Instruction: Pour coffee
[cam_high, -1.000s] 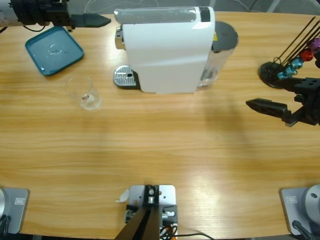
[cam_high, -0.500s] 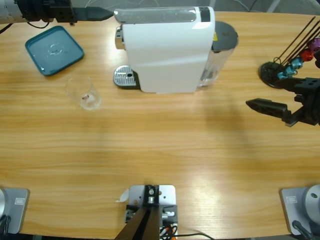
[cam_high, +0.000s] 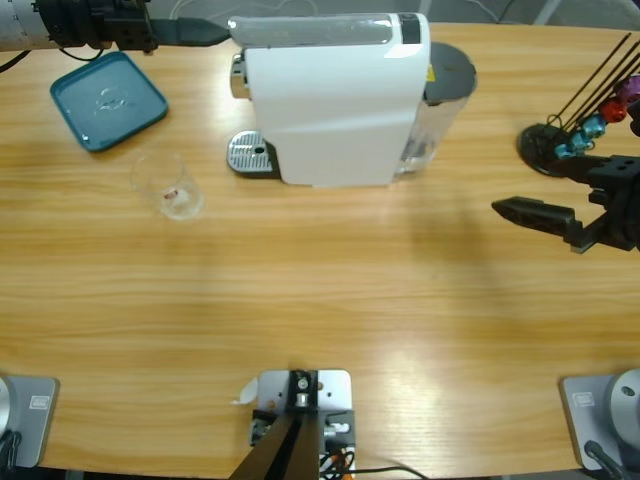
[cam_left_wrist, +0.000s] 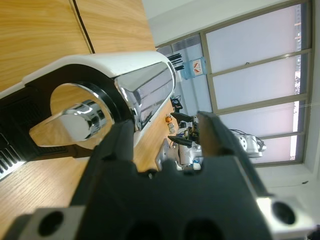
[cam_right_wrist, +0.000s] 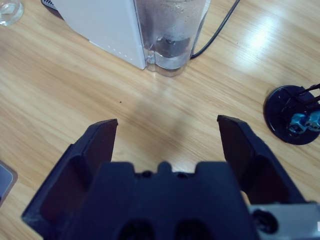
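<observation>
The white coffee machine (cam_high: 330, 100) stands at the table's far middle, its metal drip tray (cam_high: 250, 155) at its left foot. A small clear glass (cam_high: 170, 187) stands on the wood left of it; the coffee itself is out of view. My left gripper (cam_high: 215, 32) hovers at the machine's upper left end. In the left wrist view it (cam_left_wrist: 167, 127) is open, jaws reaching toward the chrome lever (cam_left_wrist: 75, 125) without touching it. Over bare wood at the right edge, my right gripper (cam_high: 515, 215) points toward the machine, open and holding nothing (cam_right_wrist: 166, 122).
A teal square tray (cam_high: 108, 100) lies at the far left corner. A black capsule stand (cam_high: 545, 145) with coloured capsules sits at the far right. The machine's water tank (cam_right_wrist: 170, 30) and a black cable (cam_right_wrist: 220, 27) lie ahead of the right gripper.
My left gripper has shifted toward the table's far edge and slightly closer to the machine's top. The right arm and the glass have stayed put.
</observation>
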